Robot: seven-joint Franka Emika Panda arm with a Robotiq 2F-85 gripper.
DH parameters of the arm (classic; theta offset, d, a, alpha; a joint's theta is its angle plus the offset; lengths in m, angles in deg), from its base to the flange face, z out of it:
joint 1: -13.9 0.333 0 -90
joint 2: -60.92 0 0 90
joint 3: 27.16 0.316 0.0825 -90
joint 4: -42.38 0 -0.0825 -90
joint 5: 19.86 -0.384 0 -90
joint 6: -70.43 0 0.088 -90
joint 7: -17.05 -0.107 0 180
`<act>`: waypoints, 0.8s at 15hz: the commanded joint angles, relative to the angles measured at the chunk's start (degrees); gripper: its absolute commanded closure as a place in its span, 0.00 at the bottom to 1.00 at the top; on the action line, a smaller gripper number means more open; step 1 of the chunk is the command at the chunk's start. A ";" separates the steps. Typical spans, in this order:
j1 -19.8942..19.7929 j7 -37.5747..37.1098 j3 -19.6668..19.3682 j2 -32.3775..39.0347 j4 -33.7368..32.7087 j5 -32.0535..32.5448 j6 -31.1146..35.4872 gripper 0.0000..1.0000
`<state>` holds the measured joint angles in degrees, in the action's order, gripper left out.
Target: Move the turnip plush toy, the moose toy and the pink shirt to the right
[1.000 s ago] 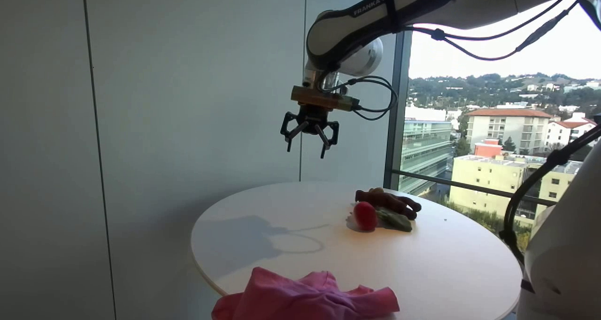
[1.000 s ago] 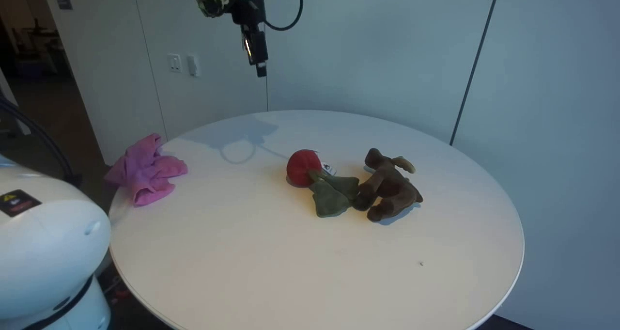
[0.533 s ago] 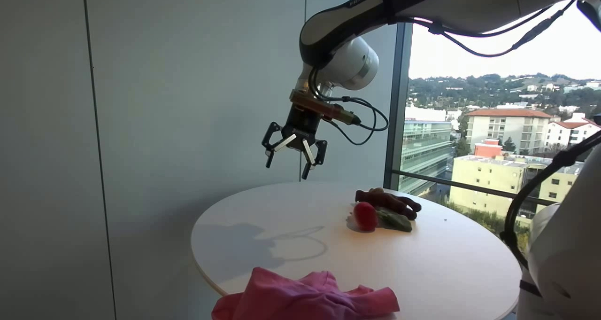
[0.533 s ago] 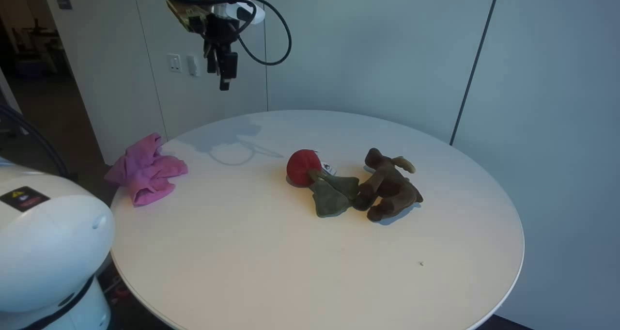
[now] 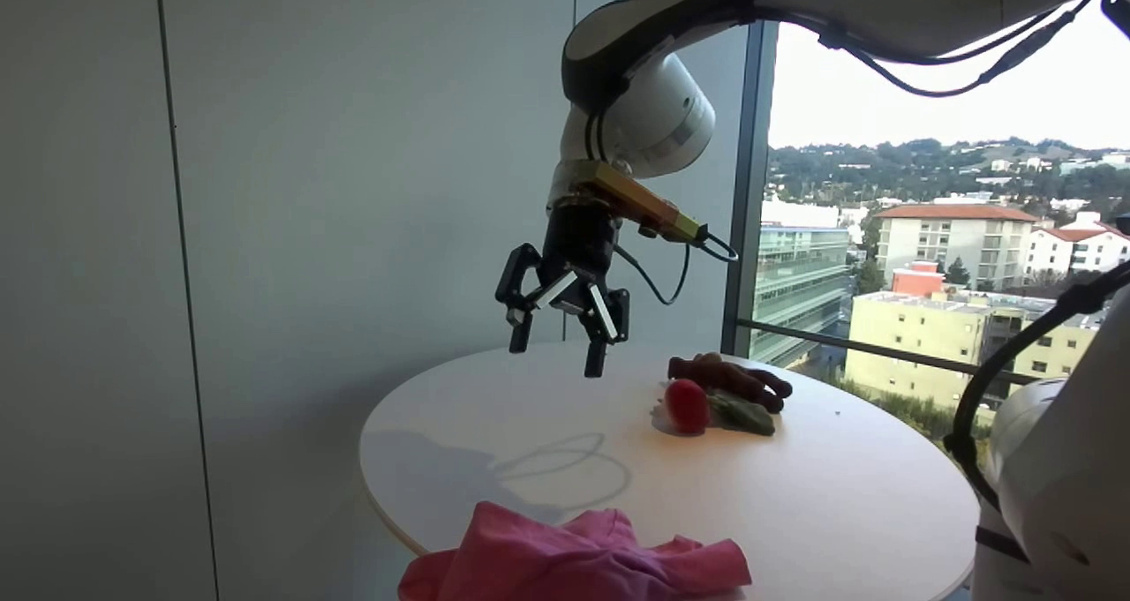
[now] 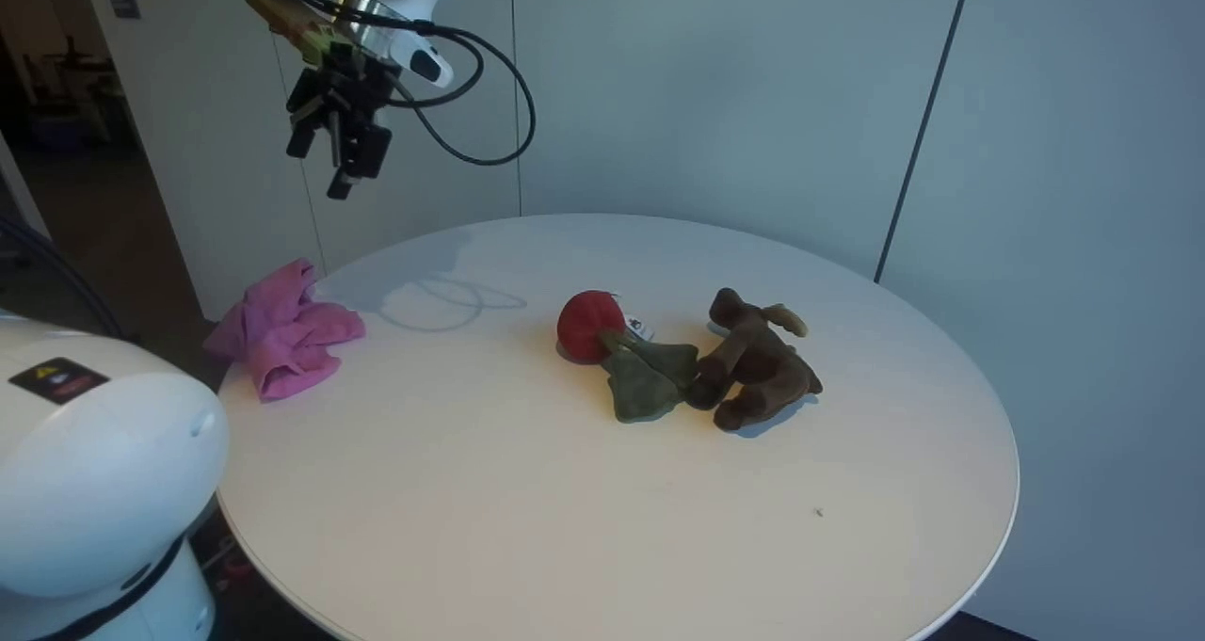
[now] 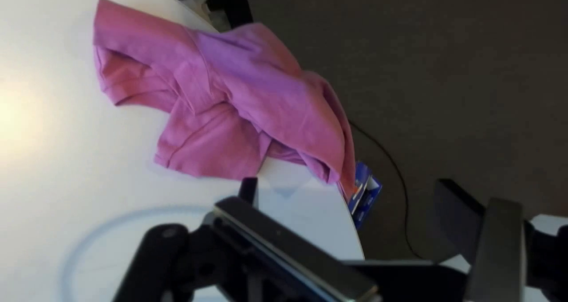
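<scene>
The pink shirt lies crumpled at the table's edge, in an exterior view (image 5: 591, 561), in an exterior view (image 6: 282, 330) and in the wrist view (image 7: 222, 98). Part of it hangs over the edge. The turnip plush toy, red with green leaves, lies on the table in both exterior views (image 5: 687, 407) (image 6: 590, 326). The brown moose toy (image 5: 728, 373) (image 6: 753, 363) lies on its side against the turnip's leaves. My gripper (image 5: 557, 354) (image 6: 319, 168) is open and empty in the air above the table, tilted. In the wrist view its spread fingers (image 7: 350, 200) are below the shirt, apart from it.
The round white table (image 5: 794, 513) (image 6: 527, 528) carries all three things. A blue box (image 7: 364, 193) and a dark cable (image 7: 401, 182) are on the floor past the edge. A wall stands behind the table, and a window (image 5: 927, 230) is at one side.
My gripper has come lower and tilted. It has moved toward the pink shirt's side of the table and has stayed open. The shirt and both toys have not moved.
</scene>
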<state>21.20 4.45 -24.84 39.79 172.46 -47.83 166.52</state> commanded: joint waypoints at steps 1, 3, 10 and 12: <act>0.25 4.45 1.32 -0.17 1.21 0.39 -9.20 0.00; 0.56 6.09 2.84 0.34 2.04 2.07 -13.70 0.00; 4.32 4.92 12.93 -0.37 9.91 12.11 -4.16 0.00; 4.97 3.11 14.04 0.19 11.42 10.96 -0.31 0.00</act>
<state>25.02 9.92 -12.19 40.14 181.69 -36.92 161.11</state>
